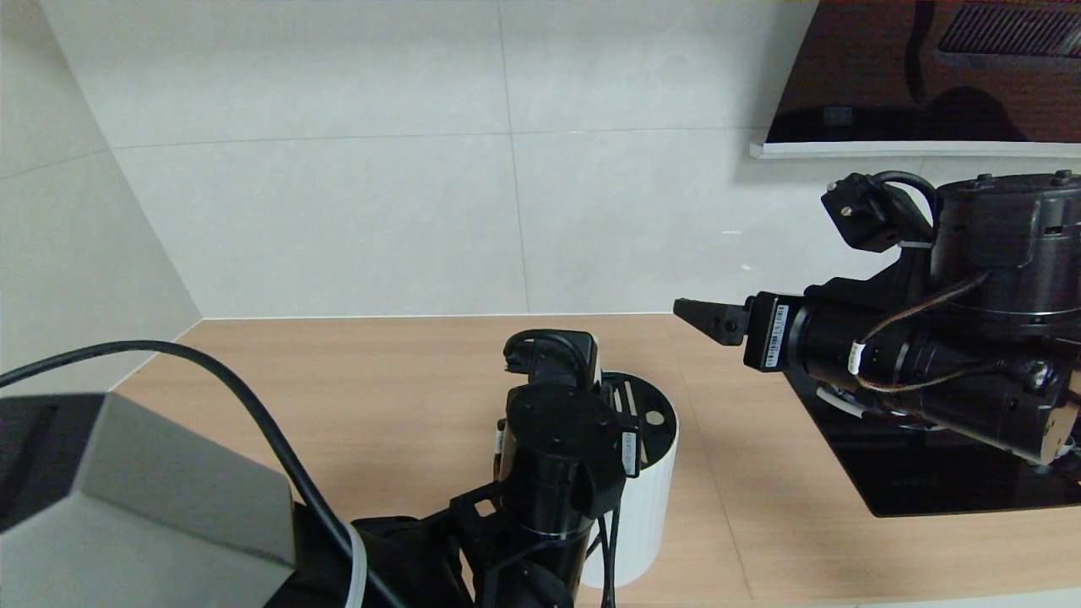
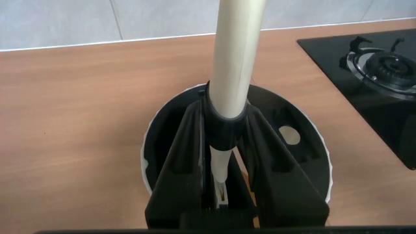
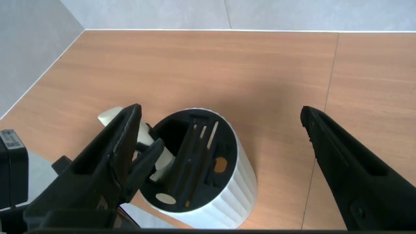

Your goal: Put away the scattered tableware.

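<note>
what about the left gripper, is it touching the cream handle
Touching. The left wrist view shows the left gripper clamped around the cream handle, its black fingers pressed against both sides with no gap.

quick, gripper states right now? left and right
Left gripper: shut on the cream utensil handle, over the white holder.
Right gripper: open, empty.

Pale large-format wall tiles (image 1: pixel 338 169) at back, thin grey grout lines. Second tiled wall (image 1: pixel 51 211) at left, joined in a corner. Light wood-grain countertop (image 1: pixel 380 397), one seam running front to back. Black glass cooktop (image 1: pixel 929 490) set in at right (gas burner (image 2: pixel 383 65) on it). Dark glossy range hood (image 1: pixel 887 76) top right, white lower edge. Soft even light, faint glare on tiles.
</note>
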Robot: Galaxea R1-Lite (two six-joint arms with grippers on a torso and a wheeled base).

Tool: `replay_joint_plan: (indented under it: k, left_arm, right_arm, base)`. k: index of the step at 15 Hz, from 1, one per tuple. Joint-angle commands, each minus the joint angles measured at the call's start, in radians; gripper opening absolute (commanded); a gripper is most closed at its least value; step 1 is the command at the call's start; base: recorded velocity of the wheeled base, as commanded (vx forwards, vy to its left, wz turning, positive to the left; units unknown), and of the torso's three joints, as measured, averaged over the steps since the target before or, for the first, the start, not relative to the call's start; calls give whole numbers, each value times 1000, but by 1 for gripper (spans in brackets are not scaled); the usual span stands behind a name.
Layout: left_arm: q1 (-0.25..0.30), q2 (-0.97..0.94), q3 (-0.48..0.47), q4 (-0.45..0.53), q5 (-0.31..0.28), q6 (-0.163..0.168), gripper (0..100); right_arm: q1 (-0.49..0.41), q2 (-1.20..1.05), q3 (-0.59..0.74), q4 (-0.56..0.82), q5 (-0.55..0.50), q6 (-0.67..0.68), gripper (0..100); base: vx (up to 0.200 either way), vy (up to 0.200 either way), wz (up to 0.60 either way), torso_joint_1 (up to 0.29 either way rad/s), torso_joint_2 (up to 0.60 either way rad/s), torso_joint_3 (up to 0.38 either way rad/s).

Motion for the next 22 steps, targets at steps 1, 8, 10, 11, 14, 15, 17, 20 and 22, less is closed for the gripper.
replay_joint_plan:
  k: [1, 8, 10, 11, 14, 15, 17, 20, 22]
  left_arm:
    - [0, 0, 0, 0, -1, -1, 0]
    - [2, -4, 1, 0, -1, 1, 0]
    - [2, -12, 1, 0, -1, 1, 0]
    - [2, -15, 1, 0, -1, 1, 0]
    - [2, -118, 32, 5, -28, 3, 0]
    - [2, -128, 39, 6, -41, 3, 0]
    - [2, -127, 46, 8, -45, 6, 0]
    - [2, -85, 56, 5, -45, 6, 0]
    - [2, -65, 58, 3, -45, 6, 0]
  right_arm:
    - [0, 1, 0, -1, 0, 0, 100]
    - [0, -1, 0, -1, 0, 0, 100]
    - [0, -2, 0, -1, 0, 0, 100]
    - [0, -2, 0, -1, 0, -2, 100]
    - [0, -7, 0, -1, 0, -2, 100]
    - [0, -7, 0, -1, 0, -2, 100]
    - [0, -7, 0, -1, 0, -2, 100]
    - [0, -7, 0, -1, 0, -2, 100]
    - [0, -7, 0, -1, 0, -2, 100]
  base:
    - [0, 0, 0, 0, 0, 0]
    - [0, 0, 0, 0, 0, 0]
    - [0, 0, 0, 0, 0, 0]
    - [0, 0, 0, 0, 0, 0]
    - [0, 0, 0, 0, 0, 0]
    - [0, 0, 0, 0, 0, 0]
    - [0, 0, 0, 0, 0, 0]
    - [0, 0, 0, 0, 0, 0]
    - [0, 0, 0, 0, 0, 0]
